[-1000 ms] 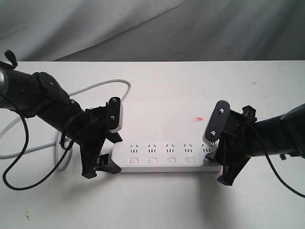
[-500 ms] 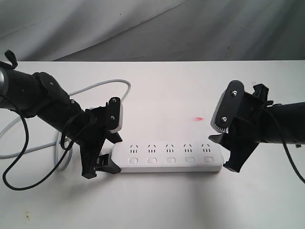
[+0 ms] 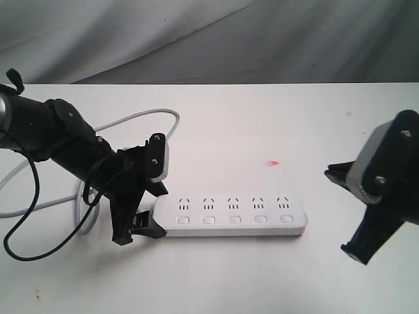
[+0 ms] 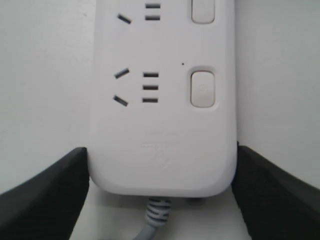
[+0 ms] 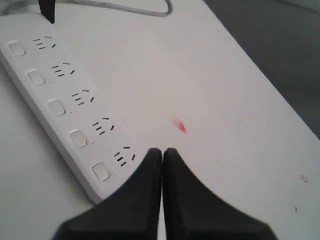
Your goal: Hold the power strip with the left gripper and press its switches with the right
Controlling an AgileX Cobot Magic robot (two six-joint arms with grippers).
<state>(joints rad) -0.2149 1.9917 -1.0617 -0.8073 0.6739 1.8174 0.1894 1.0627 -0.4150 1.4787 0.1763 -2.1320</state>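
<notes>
1. The left gripper (image 3: pixel 152 210) is closed on the strip (image 3: pixel 232 214). One black finger (image 4: pixel 45 195) presses on each long side of it.
2. It grips the rounded end, right where the cord (image 3: pixel 131 118) comes out.
3. From the left gripper, the strip lies flat on the white table (image 3: pixel 262 111) and points away toward the right gripper (image 5: pixel 161 155).
4. Five switches (image 3: pixel 234 220) sit in a row on the strip, one by each group of holes. The first one is just past the left gripper's fingers.
5. The right gripper has its two fingers pressed tight together. It holds nothing.
6. The right gripper hangs above the table, out past the far end of the strip. It is well apart from the strip and touches no switch.
7. The switch nearest to the right gripper is the last one in the row.
8. A small red mark (image 3: pixel 272 162) lies on the table between the right gripper and the strip's far side. It is not on the strip.
9. The grey cord loops over the table behind the left gripper, close by its arm.
</notes>
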